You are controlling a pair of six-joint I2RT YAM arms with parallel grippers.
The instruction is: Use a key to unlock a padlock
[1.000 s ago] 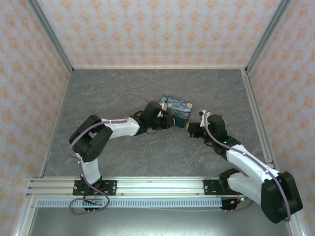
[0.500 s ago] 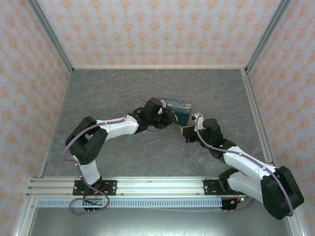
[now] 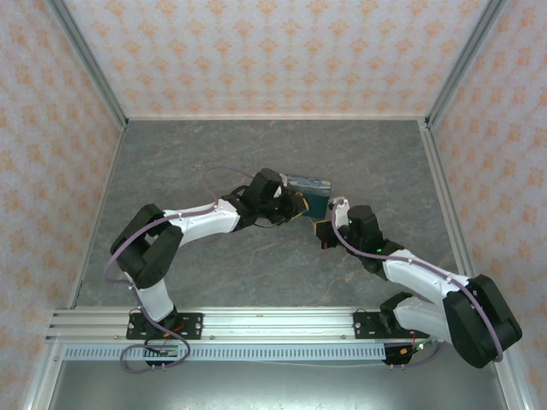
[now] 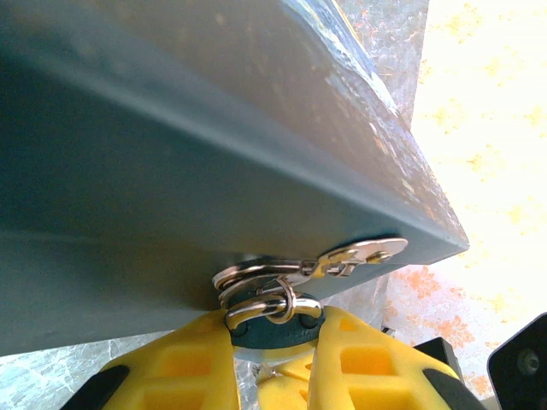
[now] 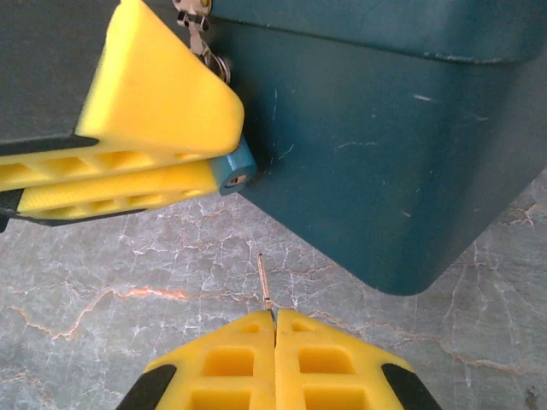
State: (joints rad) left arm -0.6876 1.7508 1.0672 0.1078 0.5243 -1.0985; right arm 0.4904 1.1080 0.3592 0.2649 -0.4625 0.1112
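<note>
— What's going on at the box (image 5: 367, 162)?

— The left pincer (image 4: 273, 338) is clamping the padlock (image 5: 236, 171) between its yellow fingers (image 5: 154, 102), right up against the box. The shackle (image 4: 272, 305) is sitting just beyond its fingertips, looped through the hasp (image 4: 346, 256).

— And the other arm?

— The right pincer (image 5: 275, 319) is squeezing shut on the key (image 5: 263, 280). The thin blade is poking straight out ahead of its fingertips.

— Is the key going in?

— Not yet. The padlock is lying ahead of the right pincer and a little to the left in its own view. A strip of bare table (image 5: 128, 273) is showing between the blade tip and the keyhole (image 5: 232, 181). I'd say it's lining up for insertion.

— What is the next move calling for?

— A small shift left and a push forward, I'm guessing, with the wrist turning so the blade matches the slot. The keyhole isn't facing the key squarely; it's angling off to one side. The left pincer is going to need a firm hold, or the lock is likely to swing on the hasp.

— Tricky?

— I'm thinking so. That blade is looking very thin, and a crooked nudge could bend it or twist it in the grip.
</note>
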